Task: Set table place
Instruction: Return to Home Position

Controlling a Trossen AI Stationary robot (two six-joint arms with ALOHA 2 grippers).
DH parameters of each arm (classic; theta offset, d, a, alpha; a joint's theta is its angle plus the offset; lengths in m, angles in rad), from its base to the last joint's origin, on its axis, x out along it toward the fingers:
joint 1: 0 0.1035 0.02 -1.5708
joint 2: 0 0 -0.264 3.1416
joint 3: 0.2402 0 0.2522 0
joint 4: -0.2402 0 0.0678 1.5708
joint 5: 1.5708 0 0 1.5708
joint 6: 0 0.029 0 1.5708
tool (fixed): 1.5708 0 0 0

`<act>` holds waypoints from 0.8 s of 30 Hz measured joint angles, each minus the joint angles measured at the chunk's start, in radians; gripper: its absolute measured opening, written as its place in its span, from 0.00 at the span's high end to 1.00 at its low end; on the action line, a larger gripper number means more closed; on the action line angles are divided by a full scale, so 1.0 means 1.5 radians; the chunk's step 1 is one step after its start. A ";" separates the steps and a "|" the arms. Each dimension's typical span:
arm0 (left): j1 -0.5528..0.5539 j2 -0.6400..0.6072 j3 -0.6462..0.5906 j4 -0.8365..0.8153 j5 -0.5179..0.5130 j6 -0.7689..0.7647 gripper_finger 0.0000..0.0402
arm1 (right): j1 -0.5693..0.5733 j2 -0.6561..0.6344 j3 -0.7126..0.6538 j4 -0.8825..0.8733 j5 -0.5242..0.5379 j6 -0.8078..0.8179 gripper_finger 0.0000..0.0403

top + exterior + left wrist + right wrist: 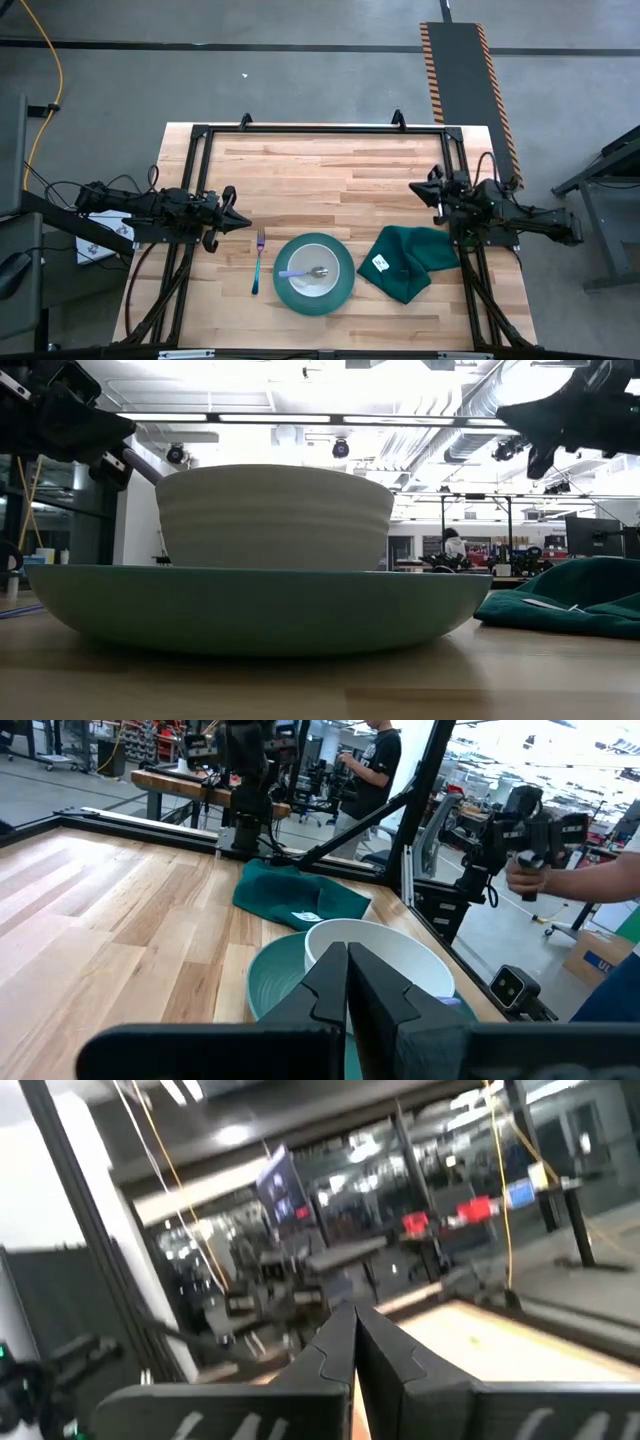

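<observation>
1. Left gripper [240,223] hangs over the left side of the table. Its two dark fingers [330,985] are pressed together to a point, with nothing between them.
2. Right gripper [415,188] hovers over the right side, beyond the far corner of the cloth. It is likewise closed tight and empty.
3. The large rectangular wooden table [300,170] is made of pale butcher-block planks, matte with streaky grain, and edged by a black metal frame.
4. A round teal plate [346,289] sits near the middle of the front edge. It is smooth, glazed and shallow, with an upturned rim.
5. A smaller white bowl [275,515] stands in the plate's centre, and its wall is faintly ridged in horizontal bands.
6. A metal spoon with a purple handle [303,272] lies inside the bowl, with its rounded head near the middle and its handle towards the left arm's side.
7. A metal fork with a blue-purple handle [259,262] lies flat on the wood just left of the plate. It does not touch the plate, and its tines point to the far edge, near the left gripper's tip.
8. A dark green cloth [415,258] lies soft and rumpled in folds just right of the plate and carries a small white tag [380,263].
</observation>
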 joint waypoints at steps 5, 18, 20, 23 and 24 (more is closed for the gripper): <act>0.000 0.000 0.000 0.000 0.000 0.000 1.00 | 0.000 0.000 0.000 -0.082 -0.007 0.000 1.00; 0.000 0.000 0.000 0.000 0.000 0.000 1.00 | 0.000 0.000 0.000 -0.167 -0.030 -0.019 1.00; 0.000 0.000 0.000 0.000 0.000 0.000 1.00 | 0.000 0.000 0.000 -0.167 -0.030 -0.026 1.00; 0.000 0.000 0.000 0.000 0.000 0.000 1.00 | 0.000 0.000 0.000 -0.167 -0.030 -0.030 1.00; 0.000 0.000 0.000 0.000 0.000 0.000 1.00 | 0.000 0.000 0.000 -0.167 -0.029 -0.030 1.00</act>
